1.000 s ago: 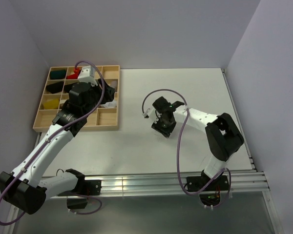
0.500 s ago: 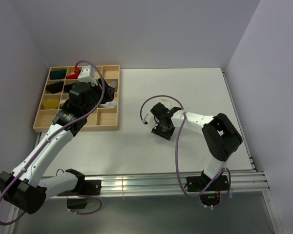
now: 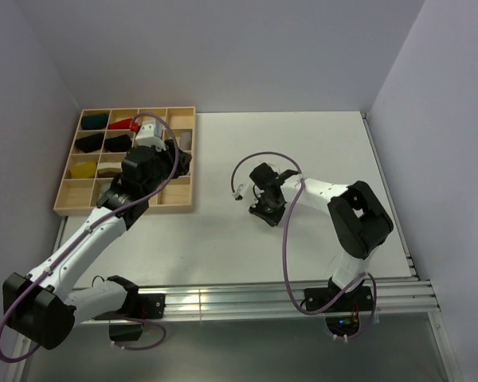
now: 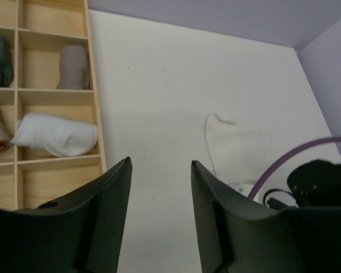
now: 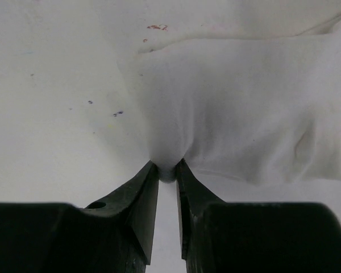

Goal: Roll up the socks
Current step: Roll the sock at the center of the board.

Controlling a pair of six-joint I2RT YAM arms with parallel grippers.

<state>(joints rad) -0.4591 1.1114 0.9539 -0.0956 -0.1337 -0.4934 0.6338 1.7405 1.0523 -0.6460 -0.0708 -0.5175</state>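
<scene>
Just changed: the right fingers point(image 5: 141, 199), apart a second ago, have come together and are now clamped on a small pinch of the white sock point(image 5: 244, 102) at its near edge.
White sock: it lies flat and unrolled near the middle of the surface point(image 3: 327, 139), well apart from the wooden tray point(image 3: 68, 203). The fabric puckers into a ridge where it is pinched, and the rest is still spread out.
Left fingers point(image 4: 105, 207): apart and holding nothing. They hang just past the tray's right edge, having shifted that way over the last second, and point toward the sock.
Tray: it sits at the far-left corner of the surface. Its right-hand compartments hold a rolled white bundle point(image 4: 57, 135) and a grey roll point(image 4: 74, 67).
Grey striped sock: I cannot pick it out with any certainty in these views.
Meaning for the task: a grip on the sock's edge looks established, but no turn of the roll is made yet. The next move probably calls for lifting that edge and folding it over.
Risk: the pinch is thin, so the cloth may slip out once pulled.
</scene>
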